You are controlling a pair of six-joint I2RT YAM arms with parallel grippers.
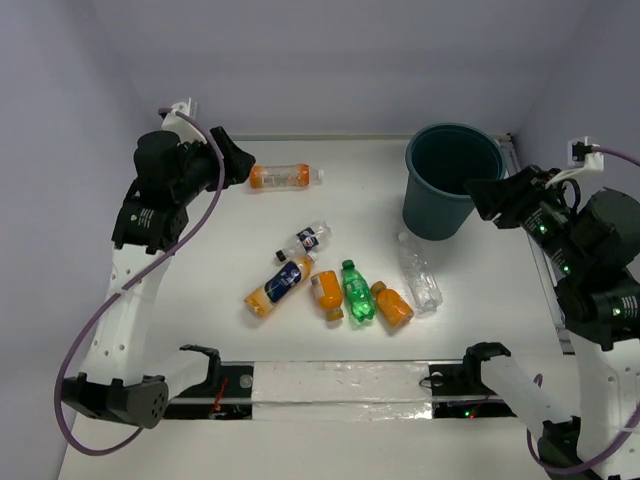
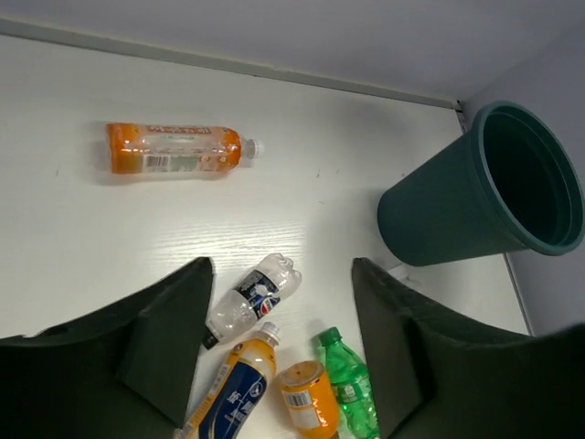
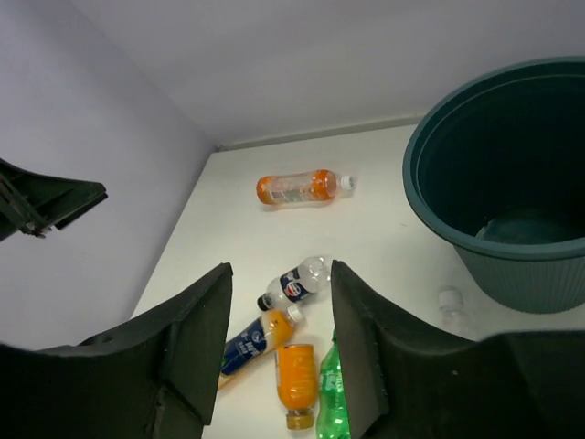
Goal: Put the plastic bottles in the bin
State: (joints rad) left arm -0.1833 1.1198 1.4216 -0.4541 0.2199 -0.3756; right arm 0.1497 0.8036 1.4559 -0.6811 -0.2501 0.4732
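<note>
The bin (image 1: 437, 212) stands upright at the far right of the white table (image 1: 240, 230) — all seven bottles lie on their sides outside it. The clear ribbed bottle (image 1: 419, 273) is nearest, just by its foot. Bunched beside that are an orange bottle (image 1: 392, 305), the green bottle (image 1: 357, 292), a second orange bottle (image 1: 326, 295), the blue-labelled bottle (image 1: 278, 285) and the tiny clear bottle (image 1: 305, 241). The lone orange bottle (image 1: 285, 177) lies far left, near the left gripper (image 2: 283, 283). The right gripper (image 3: 281, 274) hangs beside the bin's rim — both have fingers partly open, holding nothing.
</note>
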